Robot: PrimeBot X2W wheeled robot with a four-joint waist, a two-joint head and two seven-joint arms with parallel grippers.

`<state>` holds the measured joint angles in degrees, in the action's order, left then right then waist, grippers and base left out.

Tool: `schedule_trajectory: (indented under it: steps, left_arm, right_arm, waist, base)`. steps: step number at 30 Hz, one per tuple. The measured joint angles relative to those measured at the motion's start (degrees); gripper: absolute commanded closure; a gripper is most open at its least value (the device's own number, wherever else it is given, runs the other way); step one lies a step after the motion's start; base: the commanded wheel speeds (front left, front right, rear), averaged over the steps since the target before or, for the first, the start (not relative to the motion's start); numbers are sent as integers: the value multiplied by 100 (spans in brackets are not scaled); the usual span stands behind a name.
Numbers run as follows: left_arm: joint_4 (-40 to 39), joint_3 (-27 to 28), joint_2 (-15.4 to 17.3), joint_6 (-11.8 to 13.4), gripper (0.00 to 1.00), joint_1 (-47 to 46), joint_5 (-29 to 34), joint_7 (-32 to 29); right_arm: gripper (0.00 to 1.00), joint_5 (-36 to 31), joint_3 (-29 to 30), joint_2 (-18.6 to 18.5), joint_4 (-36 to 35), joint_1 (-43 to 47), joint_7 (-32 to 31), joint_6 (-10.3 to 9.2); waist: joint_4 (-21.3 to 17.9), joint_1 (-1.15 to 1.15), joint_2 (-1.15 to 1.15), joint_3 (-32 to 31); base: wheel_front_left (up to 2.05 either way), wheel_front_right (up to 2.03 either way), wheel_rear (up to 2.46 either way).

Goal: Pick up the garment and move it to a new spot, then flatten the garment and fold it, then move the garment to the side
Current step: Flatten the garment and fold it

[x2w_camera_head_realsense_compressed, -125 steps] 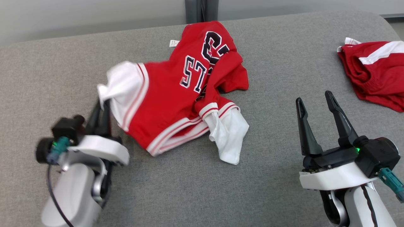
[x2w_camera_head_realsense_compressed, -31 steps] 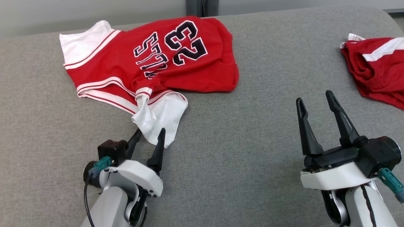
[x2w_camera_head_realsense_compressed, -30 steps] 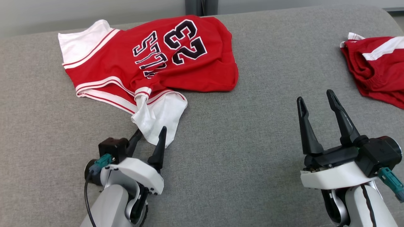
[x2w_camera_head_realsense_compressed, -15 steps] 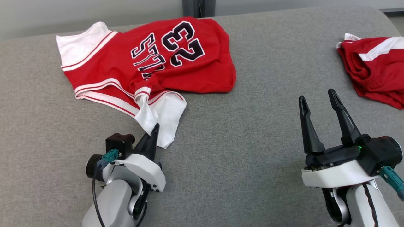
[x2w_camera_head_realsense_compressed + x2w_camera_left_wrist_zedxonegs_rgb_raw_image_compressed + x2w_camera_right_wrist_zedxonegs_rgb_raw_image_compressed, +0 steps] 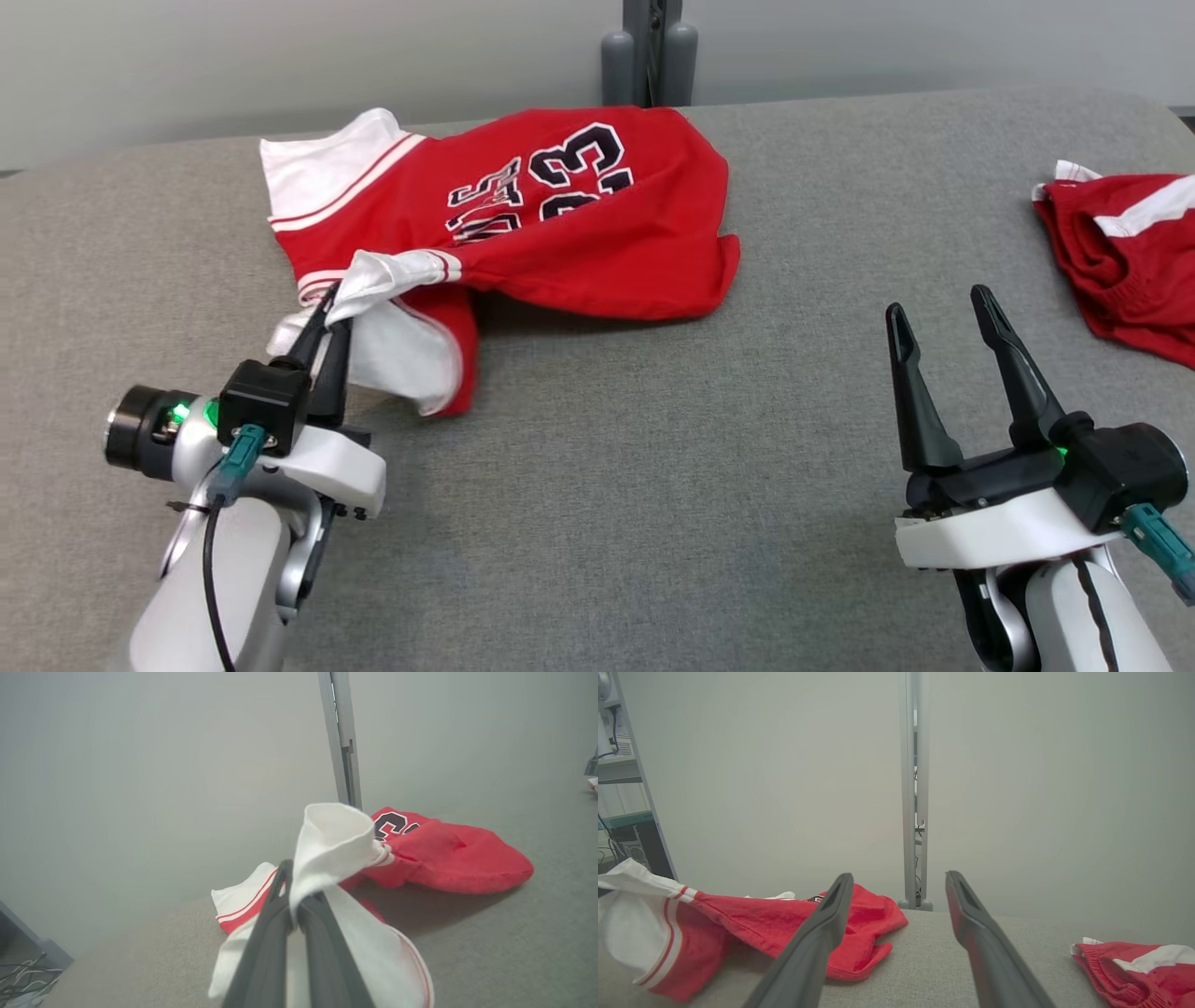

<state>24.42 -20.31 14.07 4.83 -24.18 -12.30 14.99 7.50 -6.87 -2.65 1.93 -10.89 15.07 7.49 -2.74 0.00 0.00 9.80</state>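
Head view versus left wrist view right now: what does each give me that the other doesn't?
Head view: the right gripper, open and empty above the grey fabric surface, and the number 23 on the red and white jersey.
Left wrist view: the pinch up close, the jersey's white sleeve looping above the shut tips; tangled cables at lower left.
Both: the left gripper shut on that sleeve, the jersey's red body, the grey post behind.

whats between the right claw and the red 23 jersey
Nothing but bare grey padded surface: in the head view the open right claw stands apart from the red jersey, with no object between them.
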Motion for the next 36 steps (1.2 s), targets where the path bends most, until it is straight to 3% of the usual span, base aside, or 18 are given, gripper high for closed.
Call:
schedule_trajectory:
  steps: [8, 14, 19, 28, 30, 31, 36]
  left_arm:
    - [-1126, -275, 676, 367, 100, 75, 1021, 1]
    - [-1501, -654, 966, 300, 100, 296, 1438, -154]
    - [-1470, -1072, 1178, 176, 100, 926, 1656, -657]
    - [-610, -1686, 713, -121, 98, 1427, 1512, -902]
    - [-374, -1723, 537, -175, 7, 1463, 1365, -999]
    - [-298, -1706, 464, -175, 0, 1468, 1284, -1002]
    - [-182, -1555, 292, -174, 0, 1452, 985, -882]
  right_arm:
    - [0, 86, 45, 0, 45, 102, 0, 0]
    - [0, 107, 55, 0, 74, 141, 0, 0]
    - [0, 122, 63, 0, 92, 154, 0, 0]
    - [0, 112, 15, 0, 176, 172, 0, 0]
    - [0, 99, 2, 0, 182, 173, 0, 0]
    - [0, 86, 0, 1, 191, 173, 0, 0]
    - [0, -1, 48, 0, 209, 173, 0, 0]
  waist:
    - [202, 0, 0, -165]
    - [285, 0, 0, -228]
    - [328, 0, 0, -266]
    - [366, 0, 0, -347]
    - [362, 0, 0, -357]
    - [361, 0, 0, -359]
    - [366, 0, 0, -338]
  base:
    - [0, 0, 0]
    - [0, 0, 0]
    - [0, 0, 0]
    - [0, 0, 0]
    - [0, 0, 0]
    - [0, 0, 0]
    - [0, 0, 0]
